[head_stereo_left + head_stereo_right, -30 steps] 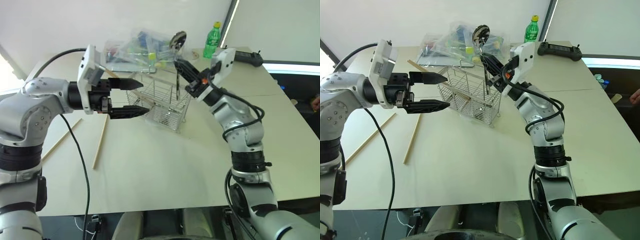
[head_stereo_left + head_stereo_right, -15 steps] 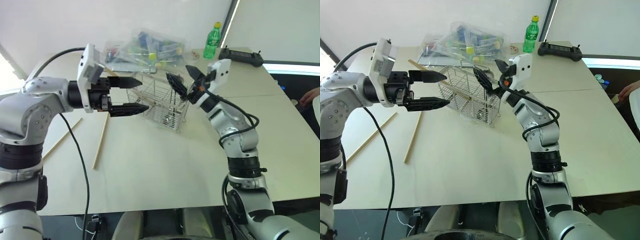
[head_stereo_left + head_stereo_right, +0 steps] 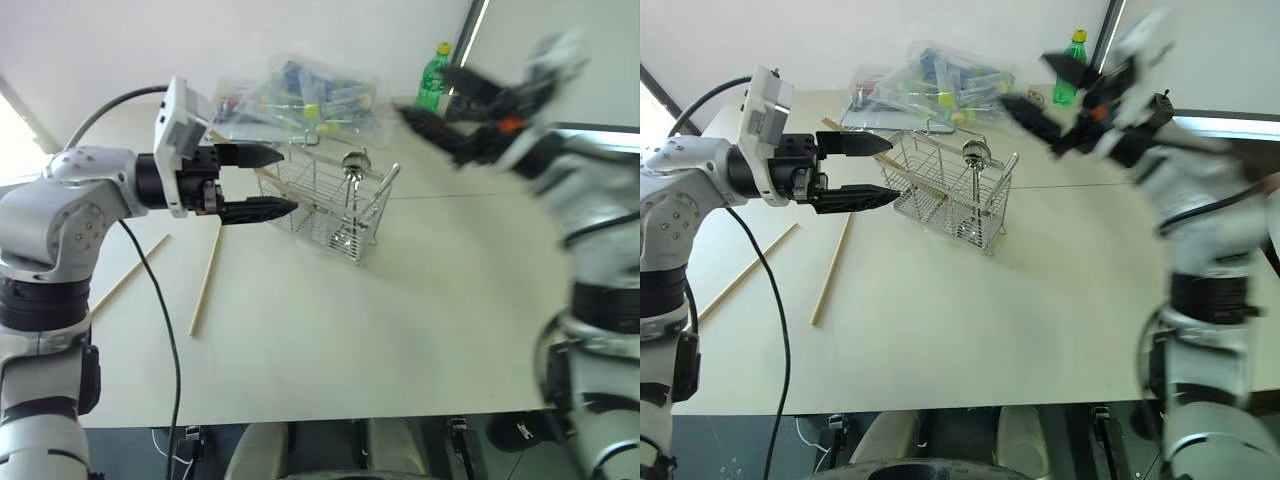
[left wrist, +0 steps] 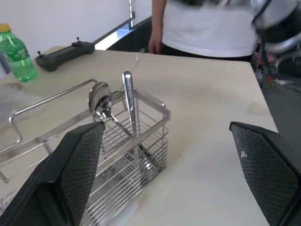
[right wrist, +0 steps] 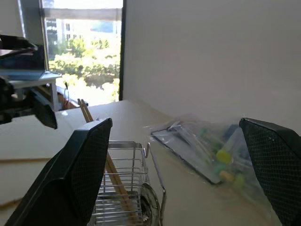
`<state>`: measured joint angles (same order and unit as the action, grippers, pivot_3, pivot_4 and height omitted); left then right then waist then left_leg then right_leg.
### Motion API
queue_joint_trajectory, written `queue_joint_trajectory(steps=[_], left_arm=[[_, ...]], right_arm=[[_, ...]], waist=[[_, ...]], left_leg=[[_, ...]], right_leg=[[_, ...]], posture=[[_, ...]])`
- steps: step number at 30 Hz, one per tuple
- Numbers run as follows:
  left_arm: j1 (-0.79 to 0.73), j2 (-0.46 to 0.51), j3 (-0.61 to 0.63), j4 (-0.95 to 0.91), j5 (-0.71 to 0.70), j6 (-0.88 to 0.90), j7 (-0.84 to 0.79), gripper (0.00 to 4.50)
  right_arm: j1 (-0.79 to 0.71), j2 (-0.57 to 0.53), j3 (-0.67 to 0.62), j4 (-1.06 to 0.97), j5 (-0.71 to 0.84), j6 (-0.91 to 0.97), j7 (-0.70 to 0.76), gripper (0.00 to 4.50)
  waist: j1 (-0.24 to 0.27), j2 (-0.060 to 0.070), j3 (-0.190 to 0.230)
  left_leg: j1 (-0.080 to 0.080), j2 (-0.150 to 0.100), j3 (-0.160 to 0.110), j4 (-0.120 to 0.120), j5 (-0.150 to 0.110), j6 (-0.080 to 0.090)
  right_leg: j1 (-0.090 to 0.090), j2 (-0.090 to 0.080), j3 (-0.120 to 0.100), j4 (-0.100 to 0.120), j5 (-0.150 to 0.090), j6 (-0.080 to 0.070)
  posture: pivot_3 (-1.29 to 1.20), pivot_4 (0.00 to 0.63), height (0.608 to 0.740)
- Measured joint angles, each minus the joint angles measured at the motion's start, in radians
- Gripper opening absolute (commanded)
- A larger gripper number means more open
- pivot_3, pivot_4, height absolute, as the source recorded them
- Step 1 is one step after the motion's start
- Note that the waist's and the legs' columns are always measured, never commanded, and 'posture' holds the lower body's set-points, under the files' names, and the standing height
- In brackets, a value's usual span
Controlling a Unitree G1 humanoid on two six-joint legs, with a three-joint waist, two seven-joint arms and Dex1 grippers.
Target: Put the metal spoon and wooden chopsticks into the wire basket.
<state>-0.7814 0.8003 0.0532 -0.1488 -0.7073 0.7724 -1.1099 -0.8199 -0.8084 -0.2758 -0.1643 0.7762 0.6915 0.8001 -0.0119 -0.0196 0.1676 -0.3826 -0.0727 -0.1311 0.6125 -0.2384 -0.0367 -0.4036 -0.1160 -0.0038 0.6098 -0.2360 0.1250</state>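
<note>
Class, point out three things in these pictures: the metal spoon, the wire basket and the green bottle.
metal spoon [image 4: 128, 101], left wrist view, on its upright handle.
wire basket [image 3: 992, 215], right eye view, on its near end wall.
green bottle [image 3: 431, 83], left eye view, on its body.

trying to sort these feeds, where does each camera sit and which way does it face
Left and right eye views: on the head, looking forward and down at the table; both arms show, left gripper and right gripper open.
Left wrist view: along its own fingers toward the wire basket and metal spoon; a person stands beyond.
Right wrist view: over the basket toward the plastic bag and a window.
Shared: the basket with wooden chopsticks inside.
</note>
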Motion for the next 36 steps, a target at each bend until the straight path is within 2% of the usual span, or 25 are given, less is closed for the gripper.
queue_joint_trajectory(steps=[3,6,12,18,22,24,27,33,36], left_arm=[[-0.005,0.003,-0.001,0.014,0.010,-0.001,0.003,4.50],[-0.012,0.028,0.005,0.047,0.047,-0.004,0.034,4.50],[-0.017,0.172,0.029,0.137,0.102,-0.029,-0.004,4.50],[-0.015,0.320,0.055,0.287,0.173,-0.095,-0.083,4.50],[0.103,0.391,0.048,0.448,0.286,-0.226,-0.122,4.50],[0.138,0.378,0.019,0.560,0.336,-0.287,-0.143,4.50],[0.115,0.346,-0.042,0.733,0.422,-0.372,-0.157,4.50],[-0.116,0.214,-0.156,1.097,0.614,-0.522,-0.131,4.50],[-0.191,0.146,-0.189,1.215,0.682,-0.579,-0.100,4.50]], right_arm=[[0.034,-0.127,-0.033,-0.022,0.052,0.055,0.122,4.45],[0.223,-0.204,-0.050,-0.104,0.095,0.123,0.215,4.45],[0.506,-0.175,-0.098,-0.312,0.157,0.161,0.200,4.45],[0.607,-0.098,-0.123,-0.407,0.184,0.152,0.078,4.45],[0.681,-0.027,-0.119,-0.461,0.183,0.133,0.000,4.45],[0.698,-0.021,-0.107,-0.470,0.175,0.127,-0.026,4.45],[0.702,-0.017,-0.089,-0.492,0.165,0.107,-0.050,4.45],[0.706,0.004,-0.080,-0.510,0.164,0.099,-0.114,4.45],[0.711,0.006,-0.081,-0.531,0.174,0.099,-0.145,4.45]], waist=[[-0.006,-0.001,-0.001],[-0.004,-0.002,0.000],[-0.001,-0.002,0.000],[0.004,-0.002,0.000],[0.002,0.000,-0.001],[0.003,-0.001,0.000],[0.006,-0.004,-0.001],[0.036,-0.009,-0.003],[0.039,-0.010,-0.003]], left_leg=[[0.001,0.001,0.002,0.000,-0.002,0.003],[0.001,0.002,0.002,0.000,-0.002,0.003],[0.000,0.002,0.003,0.001,-0.002,0.003],[0.000,0.002,0.003,0.001,-0.002,0.002],[0.001,0.002,0.001,-0.001,-0.002,0.002],[-0.001,0.002,0.000,0.000,-0.002,0.002],[-0.002,0.002,-0.001,0.001,-0.002,0.002],[-0.005,0.001,0.000,0.003,-0.002,0.002],[-0.006,0.001,0.000,0.003,-0.002,0.002]], right_leg=[[0.000,0.000,0.000,-0.001,0.000,0.000],[0.000,0.001,0.001,0.000,-0.001,0.000],[-0.001,-0.002,0.001,0.000,-0.001,0.000],[-0.001,-0.003,0.001,-0.001,-0.002,-0.003],[-0.001,-0.003,0.001,-0.001,-0.003,-0.003],[-0.002,-0.003,0.001,-0.001,-0.003,-0.003],[-0.003,-0.003,0.001,-0.001,-0.003,-0.003],[-0.002,-0.003,-0.001,-0.003,-0.001,0.000],[-0.003,-0.003,-0.001,-0.003,-0.001,0.001]], posture=[[0.00,0.150,0.725],[0.00,0.150,0.725],[0.00,0.150,0.725],[0.00,0.150,0.725],[0.00,0.150,0.725],[0.00,0.150,0.725],[0.00,0.150,0.725],[0.00,0.150,0.725],[0.00,0.150,0.725]])
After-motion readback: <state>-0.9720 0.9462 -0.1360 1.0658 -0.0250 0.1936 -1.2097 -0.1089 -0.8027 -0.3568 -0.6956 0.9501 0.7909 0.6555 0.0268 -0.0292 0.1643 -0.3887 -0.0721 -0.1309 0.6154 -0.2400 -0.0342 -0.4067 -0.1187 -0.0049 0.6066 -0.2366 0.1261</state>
